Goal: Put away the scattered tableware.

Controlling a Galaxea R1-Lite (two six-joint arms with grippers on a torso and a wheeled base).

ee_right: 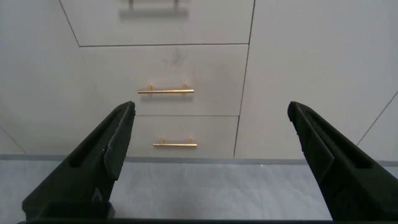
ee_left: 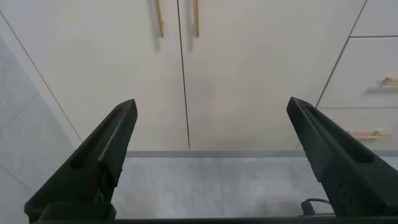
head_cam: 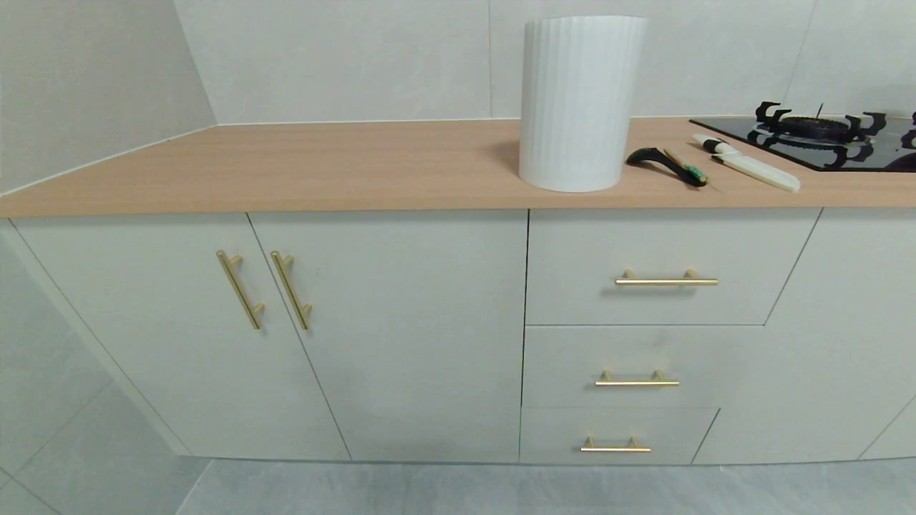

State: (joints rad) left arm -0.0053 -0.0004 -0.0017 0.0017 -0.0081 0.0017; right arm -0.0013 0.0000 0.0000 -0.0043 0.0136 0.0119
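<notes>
On the wooden countertop [head_cam: 322, 164], right of a tall white ribbed cylinder [head_cam: 578, 104], lie a black-handled utensil [head_cam: 662, 164], a small wood-and-green tool [head_cam: 687, 169] and a white-bladed knife [head_cam: 748, 164]. My left gripper [ee_left: 211, 118] is open, held low over the grey floor and facing the double cabinet doors [ee_left: 180, 68]. My right gripper [ee_right: 211, 121] is open too, low in front of the drawer stack [ee_right: 166, 81], with nothing between its fingers.
A black gas hob [head_cam: 823, 136] occupies the counter's far right. Below are two cabinet doors with gold handles [head_cam: 265, 290] and three drawers with gold bar handles [head_cam: 665, 280]. Tiled walls close the left corner and the back.
</notes>
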